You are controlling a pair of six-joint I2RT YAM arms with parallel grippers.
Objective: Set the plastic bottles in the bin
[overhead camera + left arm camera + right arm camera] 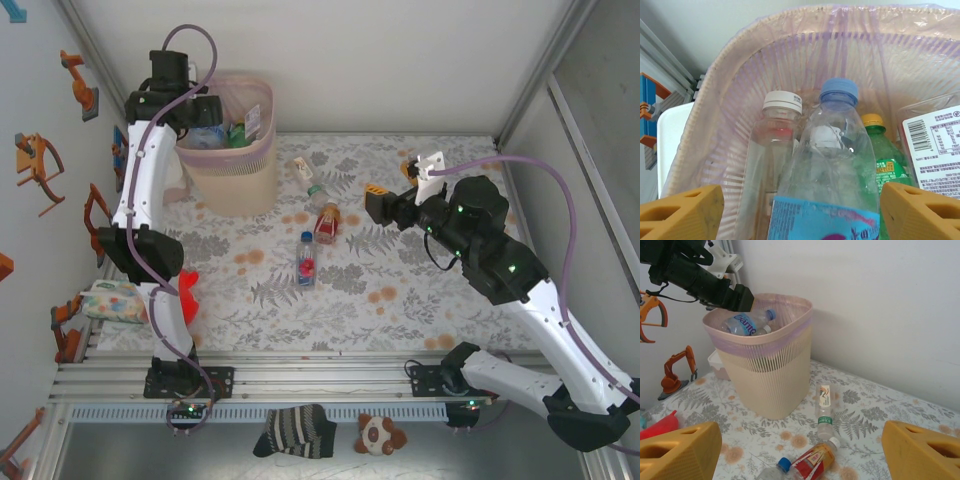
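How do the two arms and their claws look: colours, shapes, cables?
The left arm and right arm have white shells with black joints; a purple cable loops along each. Small green lights glow on the right arm. The left claw and right claw have orange wedge fingers with hollow slots.

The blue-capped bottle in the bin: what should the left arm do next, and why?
Probably lift the left gripper up and away from the bin. Its fingers stand apart from the blue-capped bottle, which seems to rest among other bottles inside, and three bottles wait on the table.
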